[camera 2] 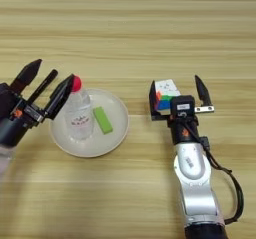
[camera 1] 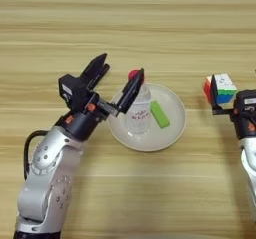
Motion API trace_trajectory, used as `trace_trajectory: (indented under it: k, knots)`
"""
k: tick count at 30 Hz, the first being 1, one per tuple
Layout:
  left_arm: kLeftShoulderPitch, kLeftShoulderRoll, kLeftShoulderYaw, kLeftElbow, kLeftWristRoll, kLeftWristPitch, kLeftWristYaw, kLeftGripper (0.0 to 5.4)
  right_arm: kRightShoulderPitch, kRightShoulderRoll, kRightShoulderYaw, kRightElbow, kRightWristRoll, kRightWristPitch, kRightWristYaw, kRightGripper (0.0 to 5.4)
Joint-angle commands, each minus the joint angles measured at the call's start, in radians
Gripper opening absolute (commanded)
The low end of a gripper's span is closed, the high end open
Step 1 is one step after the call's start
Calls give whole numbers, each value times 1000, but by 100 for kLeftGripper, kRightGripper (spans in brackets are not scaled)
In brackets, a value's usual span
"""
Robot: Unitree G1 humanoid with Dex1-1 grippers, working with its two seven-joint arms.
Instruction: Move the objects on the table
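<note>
Water bottle (camera 2: 79, 114), red cap, stands on a round white plate (camera 2: 117, 133) mid-counter (camera 1: 150, 23). Green block (camera 2: 103, 120) lies beside it on the plate. Left pincer (camera 1: 115, 78) open, one finger (camera 1: 131, 90) over the bottle, the other clear of it. Right pincer (camera 2: 177, 99) open above a colour cube (camera 2: 166, 97), toward the counter's right edge; grip not confirmed
</note>
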Motion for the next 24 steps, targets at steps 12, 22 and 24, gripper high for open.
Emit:
trace_trajectory:
  k: [12,22,24]
  knots:
    - [-111,19,148,193,137,-62,176,535,-10,-9,-8,-2,9,-7,2,540]
    - [-129,38,147,408,263,-189,194,535,-6,-13,-22,1,51,7,23,540]
    - [-138,41,145,454,280,-201,196,535,-5,-14,-25,0,55,8,27,540]
